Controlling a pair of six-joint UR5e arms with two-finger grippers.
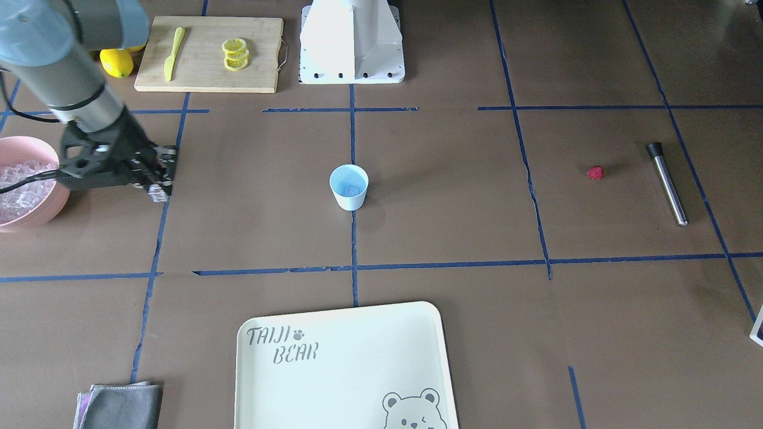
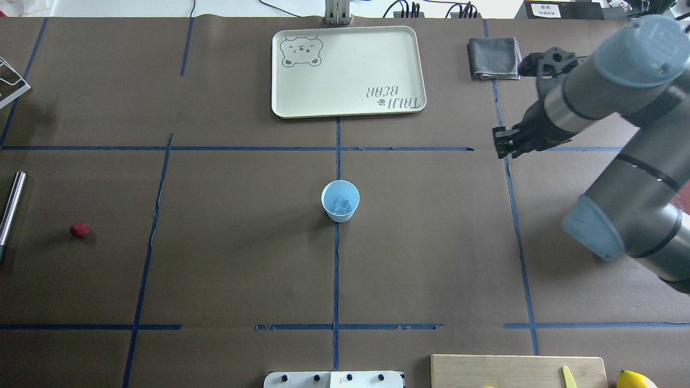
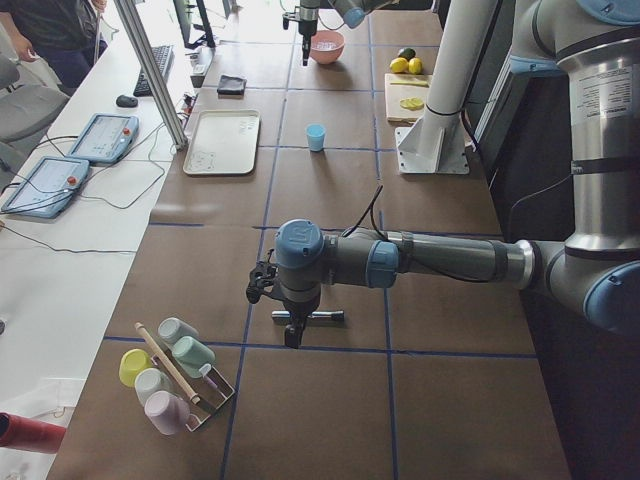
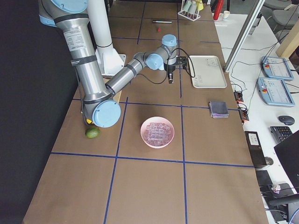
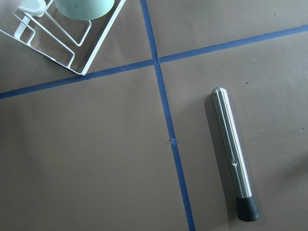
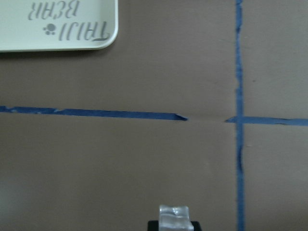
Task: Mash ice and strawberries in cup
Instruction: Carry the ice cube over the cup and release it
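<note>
1. A brown table (image 1: pixel 453 333) crossed by blue tape lines; the side views show a white desk beside it.
2. One cup (image 1: pixel 349 187) stands mid-table. Also one strawberry (image 1: pixel 595 173), one metal muddler (image 1: pixel 667 183), one tray (image 1: pixel 346 363), one cutting board (image 1: pixel 208 74) with three lemon slices (image 1: pixel 235 53), and one pink bowl (image 1: pixel 42 214) heaped with ice (image 4: pixel 157 132).
3. The strawberry lies well apart from the cup, on the robot's left; the muddler lies beyond it.
4. The front and overhead views show a loose ice cube (image 2: pixel 341 205) inside the cup.
5. The right gripper (image 1: pixel 160 186), far to the cup's other side near the bowl, pinches a clear ice cube (image 6: pixel 174 215).
6. The left gripper (image 3: pixel 291 335) appears only in the left-side view; I cannot tell its opening.
</note>
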